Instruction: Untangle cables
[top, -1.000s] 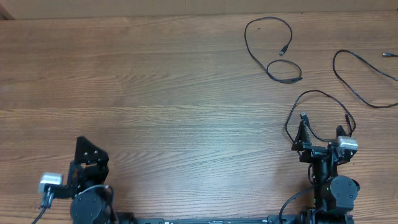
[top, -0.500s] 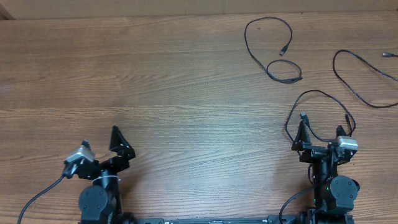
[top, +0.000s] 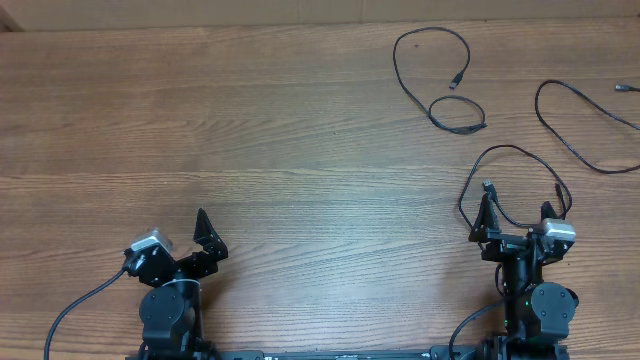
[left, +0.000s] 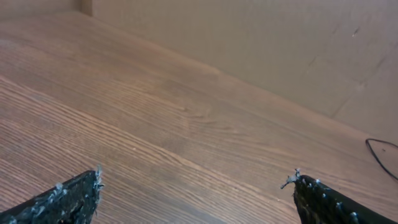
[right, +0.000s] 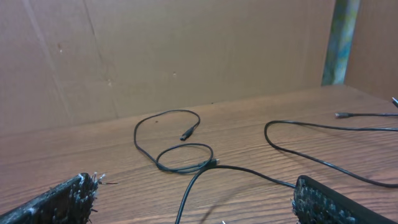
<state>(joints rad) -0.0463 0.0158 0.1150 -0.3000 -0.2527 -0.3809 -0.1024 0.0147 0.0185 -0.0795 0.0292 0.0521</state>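
Cables (top: 433, 112) apart on wood table (top: 250, 120) | cardboard wall (right: 186, 50) behind | both arms' jaws spread

Three thin black cables lie slack and apart on the table's (top: 250, 130) right half. The looped cable (top: 440, 75) lies near the far edge and the wavy cable (top: 580, 135) by the right edge. The arched cable (top: 515, 150) lies nearer the front.

Left arm (top: 168, 305): shifts rightward along the desk's (top: 300, 150) near edge.
Left pincer (top: 210, 238): swings clockwise, now pointing almost straight up.
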